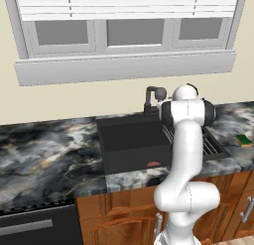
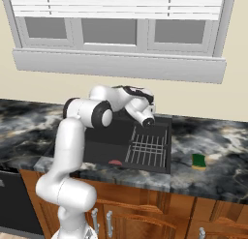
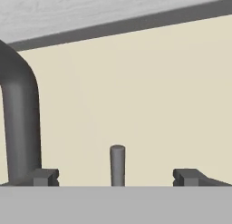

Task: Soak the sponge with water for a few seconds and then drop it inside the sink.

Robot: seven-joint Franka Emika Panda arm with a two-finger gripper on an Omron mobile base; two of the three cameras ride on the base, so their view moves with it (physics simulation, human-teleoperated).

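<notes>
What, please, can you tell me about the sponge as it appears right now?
The sponge is a small rectangular block, green scrub layer up with yellow showing at its edges. It lies flat on the marbled counter, to the right of the sink and its wire rack, apart from both. Nothing touches it but the counter; it looks dry and unheld.

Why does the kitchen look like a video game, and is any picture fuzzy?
It is rendered: both base views have flat, even light and are slightly soft, down to the sponge on the counter. In the hand view the faucet pipe looks sharp-edged, despite being very close.
</notes>
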